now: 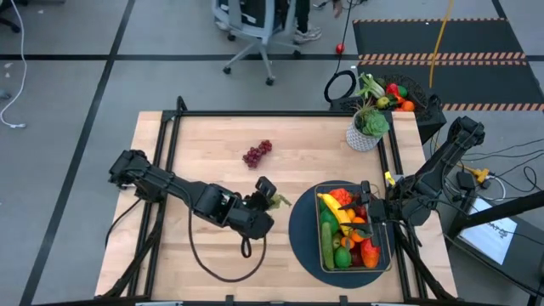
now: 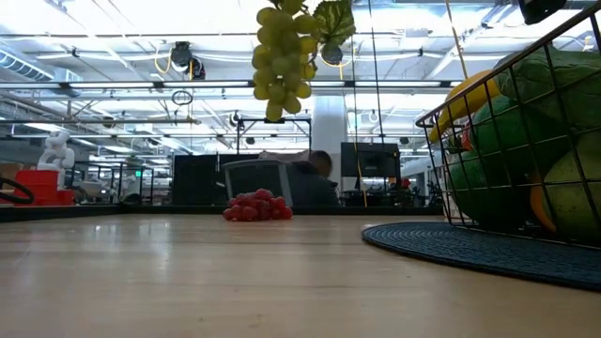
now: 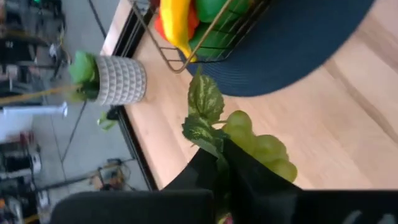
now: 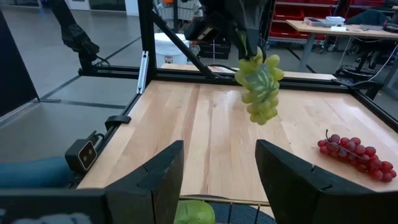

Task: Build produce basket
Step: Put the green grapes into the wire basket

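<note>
A pale wooden surface (image 1: 221, 246) lies under me, with an open workshop hall behind it. Nearest, pinched tight in my left claw (image 1: 269, 198), hangs the bunch of green grapes (image 4: 258, 87), gripped at the stem end beside its leaf, clear of the wood and dangling freely. It looks light and limp to me: the plastic berries swing as one cluster, so the stem is the sound place to hold, since the round berries would likely slip or squash aside. Just beyond this claw, toward my right side, the dark round mat (image 1: 299, 223) carries the wire basket (image 1: 383, 255), already heaped with a yellow banana (image 1: 331, 206), green pieces and orange ones. My right claw (image 1: 374, 210) sits at the basket's rim, fingers parted about halfway; I see nothing between them. Farther off on the bare wood lie the purple grapes (image 1: 257, 153), well apart from both claws. Farthest, at the corner, stands the potted plant (image 1: 366, 129).
</note>
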### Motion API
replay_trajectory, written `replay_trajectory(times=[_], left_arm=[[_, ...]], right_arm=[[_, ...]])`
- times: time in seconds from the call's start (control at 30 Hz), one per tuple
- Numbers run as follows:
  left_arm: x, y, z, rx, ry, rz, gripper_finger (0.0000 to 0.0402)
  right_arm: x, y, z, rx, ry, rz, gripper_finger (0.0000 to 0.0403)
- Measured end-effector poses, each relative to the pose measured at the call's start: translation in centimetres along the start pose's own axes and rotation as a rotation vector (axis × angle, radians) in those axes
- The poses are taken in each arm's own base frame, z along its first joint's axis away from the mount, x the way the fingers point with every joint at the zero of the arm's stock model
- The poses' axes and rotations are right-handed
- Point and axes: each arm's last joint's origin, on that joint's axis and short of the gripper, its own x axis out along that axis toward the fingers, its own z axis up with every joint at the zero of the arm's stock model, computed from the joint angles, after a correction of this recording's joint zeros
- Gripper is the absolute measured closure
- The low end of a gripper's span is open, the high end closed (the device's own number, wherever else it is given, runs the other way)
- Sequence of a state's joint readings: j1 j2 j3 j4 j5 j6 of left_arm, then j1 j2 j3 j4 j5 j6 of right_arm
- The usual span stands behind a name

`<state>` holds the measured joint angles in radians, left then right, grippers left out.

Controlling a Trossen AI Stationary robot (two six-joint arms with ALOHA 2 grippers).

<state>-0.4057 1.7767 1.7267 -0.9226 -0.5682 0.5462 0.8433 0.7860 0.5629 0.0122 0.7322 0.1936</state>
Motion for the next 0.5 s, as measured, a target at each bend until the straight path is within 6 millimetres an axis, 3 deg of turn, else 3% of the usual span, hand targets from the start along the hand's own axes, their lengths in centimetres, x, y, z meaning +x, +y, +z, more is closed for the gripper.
replay_trajectory(times=[0.23,0.5], left_arm=[[0.0,0.2,0.1,0.14,0.001,0.035,0.0391],[-0.1,0.8,1.0,-0.064,-0.082,0.089,0.0384]], right_arm=[[0.0,0.0,0.0,-0.004,0.0,0.0,0.0211],[0.0,0.0,0.0,0.002,0.0,0.0,0.0211]])
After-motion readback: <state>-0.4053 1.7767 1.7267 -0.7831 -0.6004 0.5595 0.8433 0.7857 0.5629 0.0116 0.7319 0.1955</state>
